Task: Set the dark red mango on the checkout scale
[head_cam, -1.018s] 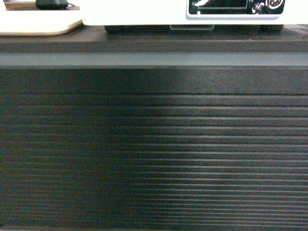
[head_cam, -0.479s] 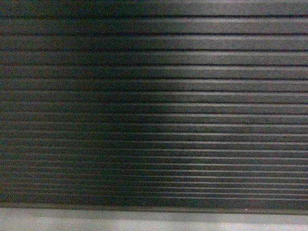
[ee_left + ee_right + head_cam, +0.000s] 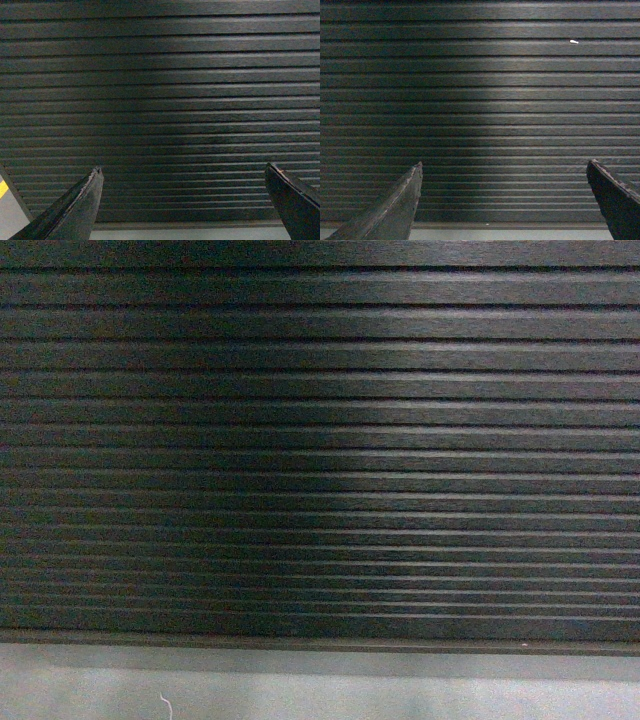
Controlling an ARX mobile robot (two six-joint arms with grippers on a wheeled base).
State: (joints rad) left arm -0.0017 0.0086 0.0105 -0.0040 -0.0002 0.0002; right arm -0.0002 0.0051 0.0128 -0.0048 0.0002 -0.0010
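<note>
Dark red mango: in none of my views, so I cannot place it; I judge it firm, smooth-skinned and slippery, best gripped across its broad middle.
Scale: out of sight too.
Checkout: its ribbed black front [image 3: 320, 440] fills every view.
Left gripper [image 3: 182, 200]: fingers spread wide, nothing between them.
Right gripper [image 3: 505, 200]: likewise spread and bare.
Floor [image 3: 320, 690]: grey strip under the counter.

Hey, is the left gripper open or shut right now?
Open: the left gripper has its fingers spread wide apart, nothing between them, facing the checkout front.
</note>
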